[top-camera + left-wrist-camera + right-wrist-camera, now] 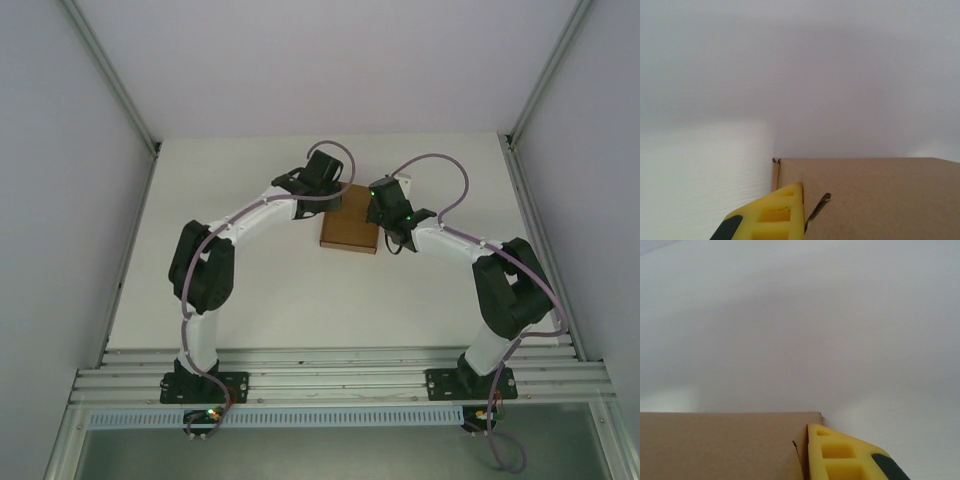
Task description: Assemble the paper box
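The paper box (349,232) is a brown cardboard piece on the white table between the two arms. My left gripper (337,196) is at its far left corner and my right gripper (379,212) at its far right corner. In the left wrist view a yellow finger (782,207) lies flat against the outer side of a cardboard panel (880,200), and the panel hides the other finger; the left gripper (805,196) is shut on that panel. In the right wrist view a yellow finger (837,450) presses the panel's (720,445) right edge, so the right gripper (807,435) is shut on it.
White table surface (260,300) lies around the box, with pale enclosure walls on the left, right and back. An aluminium rail (330,385) carrying both arm bases runs along the near edge.
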Action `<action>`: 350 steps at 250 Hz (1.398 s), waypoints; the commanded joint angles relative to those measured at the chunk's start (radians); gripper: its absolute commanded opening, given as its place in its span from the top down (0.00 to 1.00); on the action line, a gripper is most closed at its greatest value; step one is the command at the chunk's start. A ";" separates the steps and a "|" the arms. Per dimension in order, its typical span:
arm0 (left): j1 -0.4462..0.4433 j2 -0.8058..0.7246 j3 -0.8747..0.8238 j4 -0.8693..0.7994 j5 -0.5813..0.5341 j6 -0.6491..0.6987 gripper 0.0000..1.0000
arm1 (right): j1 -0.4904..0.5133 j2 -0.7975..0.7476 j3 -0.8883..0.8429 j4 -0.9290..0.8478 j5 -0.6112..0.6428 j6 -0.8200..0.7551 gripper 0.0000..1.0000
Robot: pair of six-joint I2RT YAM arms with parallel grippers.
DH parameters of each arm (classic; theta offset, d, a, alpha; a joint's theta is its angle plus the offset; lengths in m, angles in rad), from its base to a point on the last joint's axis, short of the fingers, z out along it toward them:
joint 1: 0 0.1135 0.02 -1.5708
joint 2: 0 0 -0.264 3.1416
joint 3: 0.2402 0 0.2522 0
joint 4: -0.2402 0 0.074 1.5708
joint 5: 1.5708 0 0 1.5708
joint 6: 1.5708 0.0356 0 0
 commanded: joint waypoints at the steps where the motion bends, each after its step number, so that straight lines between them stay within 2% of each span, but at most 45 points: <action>1: 0.011 -0.012 0.002 0.044 0.009 -0.130 1.00 | 0.000 -0.006 0.027 0.070 0.041 0.142 0.90; 73: 0.011 -0.045 -0.073 0.072 0.002 -0.136 1.00 | 0.000 0.026 0.155 -0.091 0.029 0.212 0.86; 104: 0.008 -0.056 -0.103 0.091 0.013 -0.105 1.00 | -0.001 0.045 0.129 -0.052 0.018 0.231 0.86; 180: 0.006 -0.086 -0.233 0.183 0.037 -0.102 1.00 | 0.019 0.013 -0.081 0.157 0.085 0.316 0.87; 237: -0.030 -0.154 -0.389 0.305 -0.007 -0.023 1.00 | 0.053 -0.061 -0.261 0.341 0.144 0.214 0.88; 263: -0.043 -0.180 -0.469 0.378 0.000 0.006 0.98 | 0.055 -0.089 -0.344 0.424 0.122 0.160 0.87; 300: -0.071 -0.211 -0.577 0.516 0.024 0.058 0.98 | 0.061 -0.107 -0.413 0.523 0.030 0.028 0.85; 350: -0.098 -0.237 -0.704 0.662 0.040 0.077 0.91 | 0.071 -0.144 -0.491 0.533 -0.001 -0.036 0.84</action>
